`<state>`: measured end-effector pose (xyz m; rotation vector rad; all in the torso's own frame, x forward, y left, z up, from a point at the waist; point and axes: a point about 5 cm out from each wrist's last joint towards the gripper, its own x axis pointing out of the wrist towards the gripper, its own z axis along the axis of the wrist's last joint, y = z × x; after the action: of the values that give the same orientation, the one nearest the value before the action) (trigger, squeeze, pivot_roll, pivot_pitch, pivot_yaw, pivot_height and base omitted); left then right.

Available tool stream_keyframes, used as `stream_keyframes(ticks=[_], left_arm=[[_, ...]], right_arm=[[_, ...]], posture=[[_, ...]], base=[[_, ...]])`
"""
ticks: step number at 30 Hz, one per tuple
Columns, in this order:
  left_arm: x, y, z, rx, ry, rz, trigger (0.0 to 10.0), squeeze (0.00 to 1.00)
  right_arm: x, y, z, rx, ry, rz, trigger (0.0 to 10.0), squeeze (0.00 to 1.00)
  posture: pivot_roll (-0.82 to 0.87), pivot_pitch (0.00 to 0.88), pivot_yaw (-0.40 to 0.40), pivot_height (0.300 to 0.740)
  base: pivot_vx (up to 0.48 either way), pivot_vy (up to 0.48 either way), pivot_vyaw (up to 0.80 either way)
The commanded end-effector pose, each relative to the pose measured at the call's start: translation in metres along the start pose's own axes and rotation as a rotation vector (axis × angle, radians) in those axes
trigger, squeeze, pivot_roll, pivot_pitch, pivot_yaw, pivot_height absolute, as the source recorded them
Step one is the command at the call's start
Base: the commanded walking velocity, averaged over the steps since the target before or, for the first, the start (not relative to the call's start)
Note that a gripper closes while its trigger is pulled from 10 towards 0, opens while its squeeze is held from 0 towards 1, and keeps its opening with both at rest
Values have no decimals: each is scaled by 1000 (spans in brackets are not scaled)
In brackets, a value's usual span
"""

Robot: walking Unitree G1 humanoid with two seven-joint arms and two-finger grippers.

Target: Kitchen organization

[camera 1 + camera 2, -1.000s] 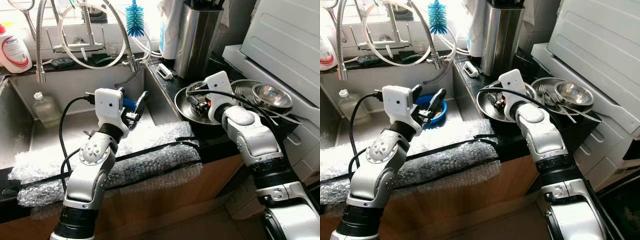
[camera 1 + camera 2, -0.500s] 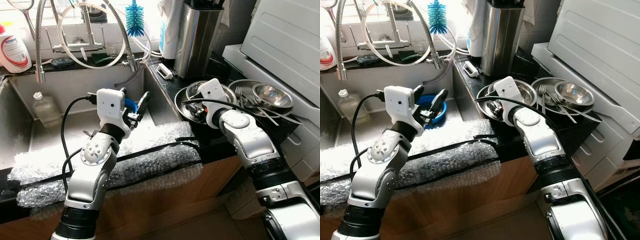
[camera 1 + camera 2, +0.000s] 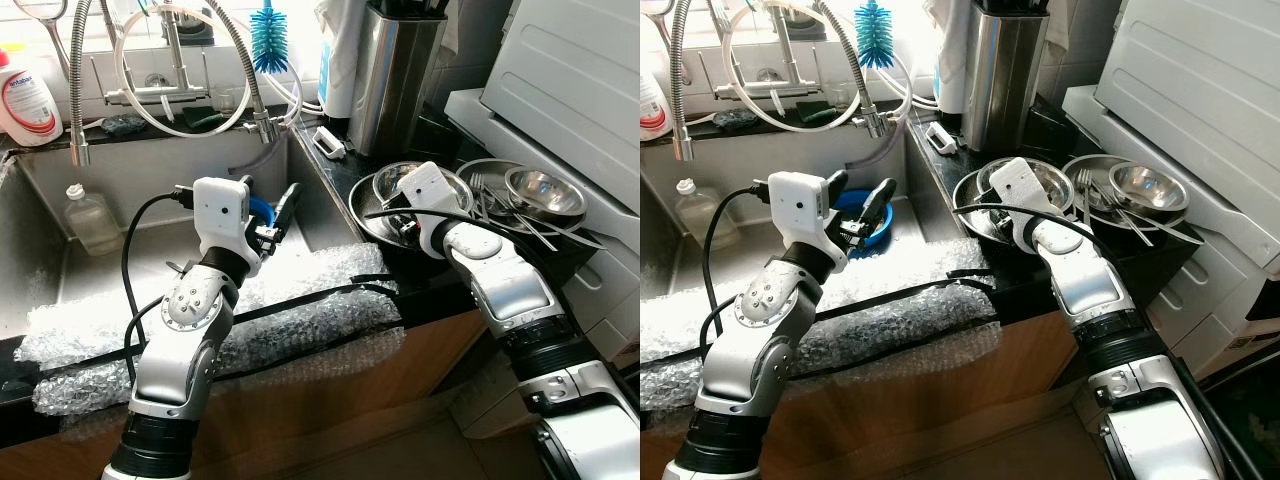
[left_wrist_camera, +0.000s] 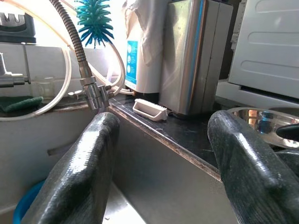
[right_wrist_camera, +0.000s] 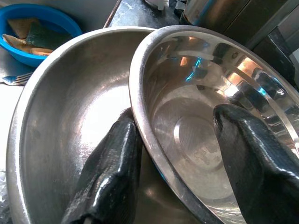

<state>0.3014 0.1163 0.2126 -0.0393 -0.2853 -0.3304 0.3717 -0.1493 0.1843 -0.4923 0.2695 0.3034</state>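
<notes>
A large steel bowl [image 3: 359,214] sits on the dark counter right of the sink, and a smaller steel bowl [image 3: 453,186] leans tilted inside it. My right gripper [image 5: 177,154] is down in the large bowl and open. It straddles the smaller bowl's rim [image 5: 140,116], one finger [image 5: 112,172] outside it and the other finger [image 5: 252,158] inside. My left gripper [image 3: 268,205] hangs open over the sink with nothing between its fingers, just above a blue bowl [image 3: 847,206] holding sponges.
A round steel plate [image 3: 560,250] with a steel bowl and cutlery stands right of the large bowl, under a white appliance [image 3: 580,80]. A steel knife block [image 3: 395,75] stands behind. Bubble wrap [image 3: 300,290] covers the sink's front edge. A plastic bottle [image 3: 92,215] stands in the sink.
My right gripper has slid left and lower into the large bowl, uncovering the smaller bowl behind it. The left arm has hardly moved.
</notes>
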Motion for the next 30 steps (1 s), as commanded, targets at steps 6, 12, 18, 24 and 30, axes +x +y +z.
stream_keyframes(ticks=[6, 12, 18, 24, 30], left_arm=[[4, 0, 2, 22, -9, 1, 10000, 0], [3, 2, 3, 27, -12, 9, 10000, 0], [3, 2, 3, 24, -17, 20, 10000, 0], [3, 8, 3, 28, -17, 61, 10000, 0], [2, 8, 5, 10, -29, 78, 10000, 0]], right_arm=[[2, 4, 8, -7, -32, 1, 0, 0], [1, 5, 13, -4, -62, 6, 0, 0], [-1, 7, 23, 12, -116, 1, 0, 0], [-4, 3, 36, 68, -193, -28, 0, 0], [-12, -1, 50, 157, -302, -43, 0, 0]], posture=[[-80, 0, -55, 740], [-79, 0, -56, 740], [-80, 0, -56, 740], [-77, 0, -59, 740], [-76, 0, -62, 740]], base=[[0, 0, 0], [0, 0, 0], [0, 0, 0], [0, 0, 0], [0, 0, 0]])
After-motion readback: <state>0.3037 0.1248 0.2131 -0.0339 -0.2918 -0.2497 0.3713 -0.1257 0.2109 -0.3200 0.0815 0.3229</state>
